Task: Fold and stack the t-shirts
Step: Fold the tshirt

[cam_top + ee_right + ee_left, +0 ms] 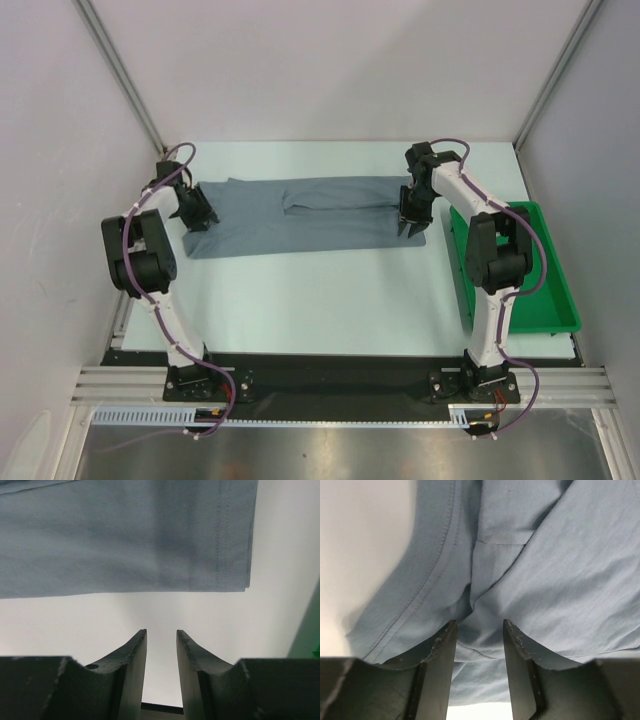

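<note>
Blue-grey t-shirt (300, 215) lies part-folded across the far side of a pale table (320, 300) — soft, light, limp, best pinched at hem corners. Left gripper (479, 630) straddles puckered cloth; I cannot tell if it grips. Right gripper (161, 632) is barely parted, empty, near the hem. Green tray (565, 320) at right; grey walls (60, 150).

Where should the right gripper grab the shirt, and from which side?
The near right corner of the shirt, at the stitched hem. Come from the near side with the right gripper: that corner lies flat and free, just ahead of it.
</note>
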